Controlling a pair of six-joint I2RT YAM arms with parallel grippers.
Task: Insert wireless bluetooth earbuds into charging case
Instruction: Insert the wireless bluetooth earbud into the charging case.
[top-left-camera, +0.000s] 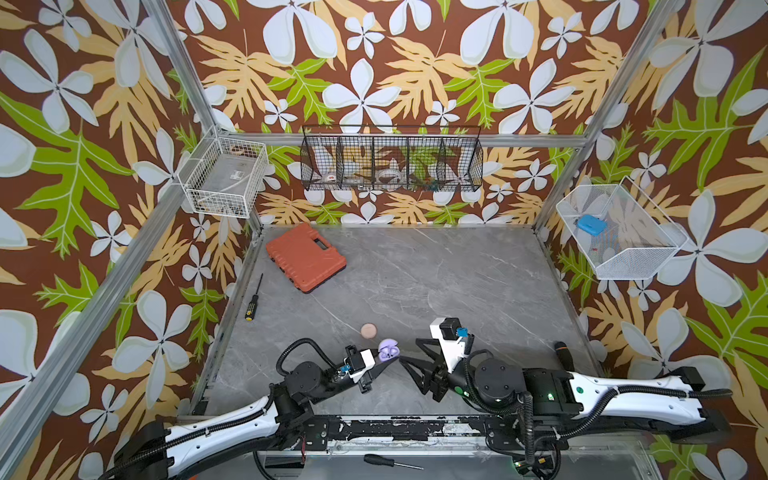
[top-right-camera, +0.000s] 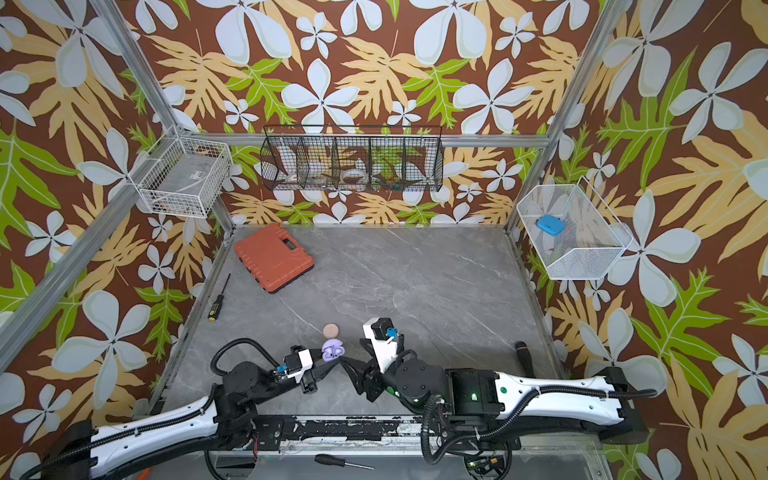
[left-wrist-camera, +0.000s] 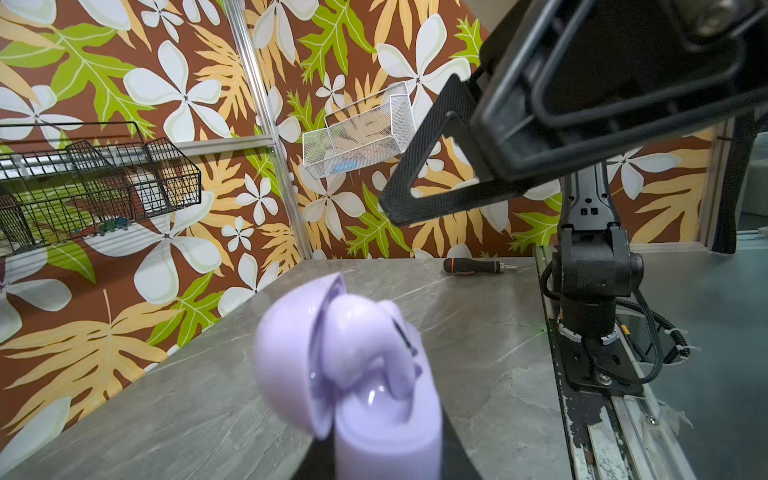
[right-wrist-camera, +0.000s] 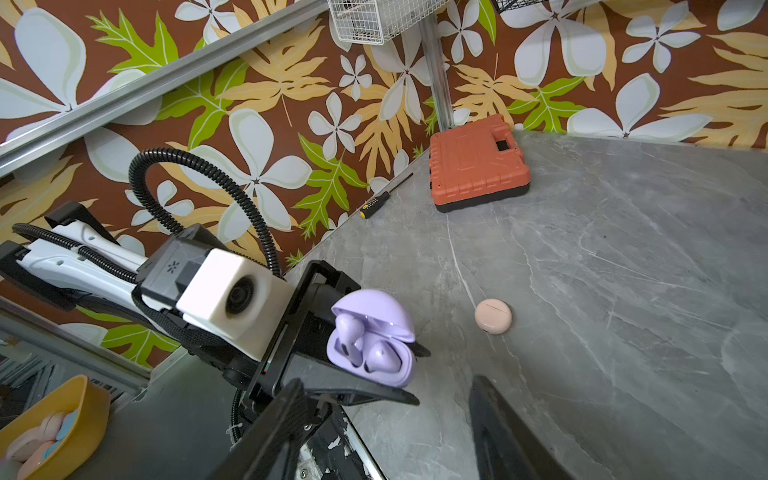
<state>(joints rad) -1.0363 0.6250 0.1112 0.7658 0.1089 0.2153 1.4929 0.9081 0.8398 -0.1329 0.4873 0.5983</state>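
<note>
Left jaws clench the open round lavender plastic charging case (right-wrist-camera: 405, 365) (both tiny stemmed lavender earbuds (right-wrist-camera: 380, 353) look seated); right jaws gape, released; closing the lid likely comes next.

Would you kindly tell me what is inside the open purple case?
Two lavender earbuds lie in the purple case, lid raised. They cover their sockets, so how deep they sit is unclear.

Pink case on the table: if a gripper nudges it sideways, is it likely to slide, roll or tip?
The pink case looks closed and flat, a low rounded puck, so it would probably slide rather than tip. Its smooth shell on the polished-looking table suggests little friction; it may skate or spin. Rounded edges could make a pinch slip.
</note>
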